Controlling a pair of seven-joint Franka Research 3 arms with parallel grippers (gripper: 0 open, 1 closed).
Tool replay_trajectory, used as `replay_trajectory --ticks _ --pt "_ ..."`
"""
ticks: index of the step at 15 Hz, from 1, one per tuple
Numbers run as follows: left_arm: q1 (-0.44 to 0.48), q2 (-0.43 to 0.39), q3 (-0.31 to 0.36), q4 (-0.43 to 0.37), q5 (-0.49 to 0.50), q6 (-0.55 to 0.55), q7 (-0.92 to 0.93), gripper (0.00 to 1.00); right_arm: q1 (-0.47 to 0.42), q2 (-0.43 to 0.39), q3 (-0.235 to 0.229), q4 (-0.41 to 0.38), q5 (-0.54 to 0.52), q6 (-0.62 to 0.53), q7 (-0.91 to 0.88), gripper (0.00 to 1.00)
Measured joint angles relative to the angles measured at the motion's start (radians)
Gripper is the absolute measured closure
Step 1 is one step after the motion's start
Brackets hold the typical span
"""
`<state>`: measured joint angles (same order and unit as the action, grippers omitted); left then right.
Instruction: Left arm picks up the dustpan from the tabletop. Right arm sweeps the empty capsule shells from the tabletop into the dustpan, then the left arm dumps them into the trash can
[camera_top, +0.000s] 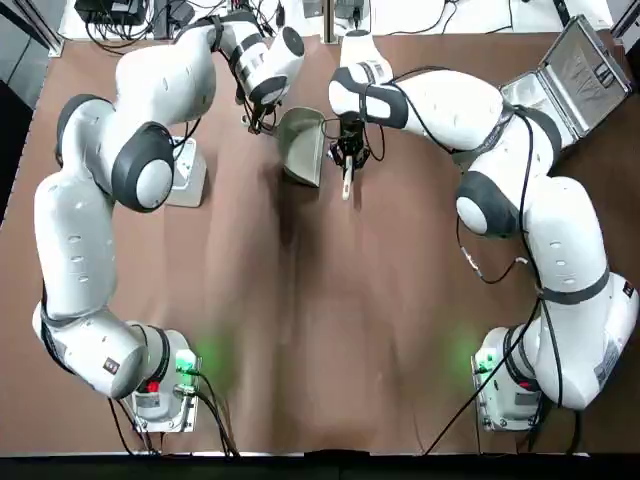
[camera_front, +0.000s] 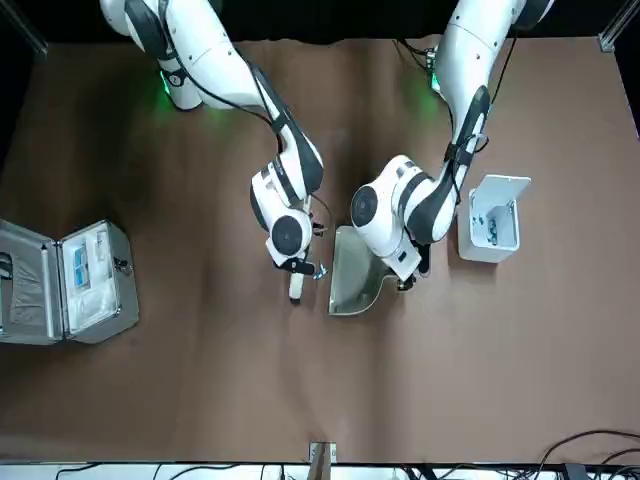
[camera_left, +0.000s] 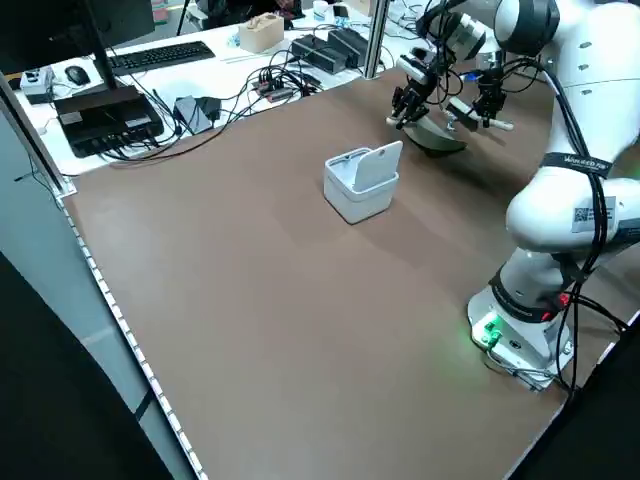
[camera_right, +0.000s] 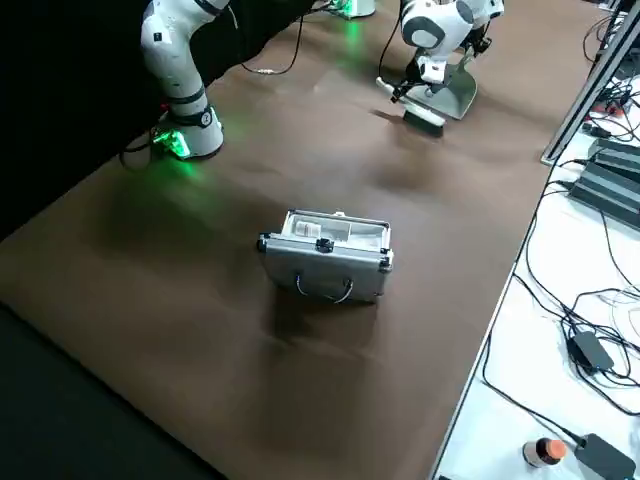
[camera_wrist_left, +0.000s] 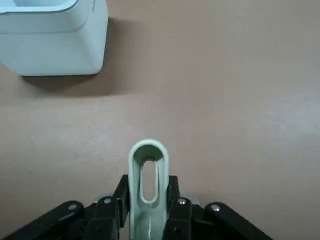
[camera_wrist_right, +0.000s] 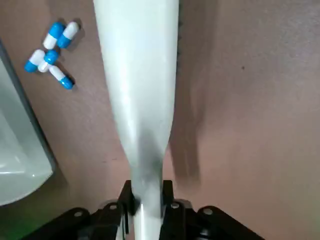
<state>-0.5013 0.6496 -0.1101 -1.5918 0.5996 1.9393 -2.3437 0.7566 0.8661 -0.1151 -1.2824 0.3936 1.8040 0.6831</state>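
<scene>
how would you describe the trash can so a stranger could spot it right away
On the brown tabletop, look on the left arm's side, just outward of the dustpan that the left gripper holds. The trash can is a small boxy white bin with its lid open, unlike the larger silver metal case opposite.

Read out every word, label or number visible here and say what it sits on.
Nothing can be read for certain.
Sticker on the left arm: a square code and print, too small to read.
Dark band on that arm: pale lettering, too blurred to read.
Card in the metal case: blue-and-white print, too small to read.
</scene>
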Motion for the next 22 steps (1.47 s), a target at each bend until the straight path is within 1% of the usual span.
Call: replay_trajectory --ticks 5,8,13,22 --pt "-0.003 0.003 0.000 0.000 0.010 -0.002 -0.009 0.67 0.010 0.029 0.011 0.037 0.000 0.020 0.017 0.74" --pt "-0.003 0.004 0.000 0.000 0.013 -0.002 -0.011 0.67 0.021 0.035 0.017 0.041 0.000 0.044 0.027 0.74" --pt "-0.004 0.005 0.000 0.000 0.014 -0.002 -0.012 0.67 0.029 0.046 0.047 0.042 0.000 0.089 0.050 0.74" --pt "-0.004 0.005 0.000 0.000 0.015 -0.002 -0.012 0.67 0.029 0.087 0.064 0.087 0.055 0.101 0.053 0.74"
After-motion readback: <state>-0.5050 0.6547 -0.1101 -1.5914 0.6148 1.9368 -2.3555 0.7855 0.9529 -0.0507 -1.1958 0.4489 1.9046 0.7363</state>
